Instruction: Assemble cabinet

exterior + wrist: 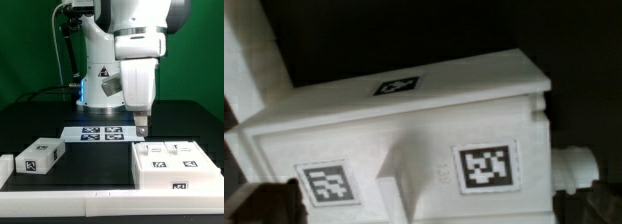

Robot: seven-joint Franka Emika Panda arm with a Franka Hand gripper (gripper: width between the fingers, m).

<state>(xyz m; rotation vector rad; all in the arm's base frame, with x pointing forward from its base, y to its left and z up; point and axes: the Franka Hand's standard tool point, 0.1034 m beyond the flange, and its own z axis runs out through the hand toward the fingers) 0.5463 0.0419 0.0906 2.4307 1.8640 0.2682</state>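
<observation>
The white cabinet body lies on the black table at the exterior view's right, with marker tags on its top and front. It fills the wrist view, with two tags facing the camera. My gripper hangs just above the body's far left corner. In the wrist view the gripper is open, with dark fingers at either side of the body and not pressing it. A small white tagged block lies apart at the exterior view's left.
The marker board lies flat behind the parts, in front of the robot base. A low white rim borders the table's front. A white strip runs away from the body in the wrist view.
</observation>
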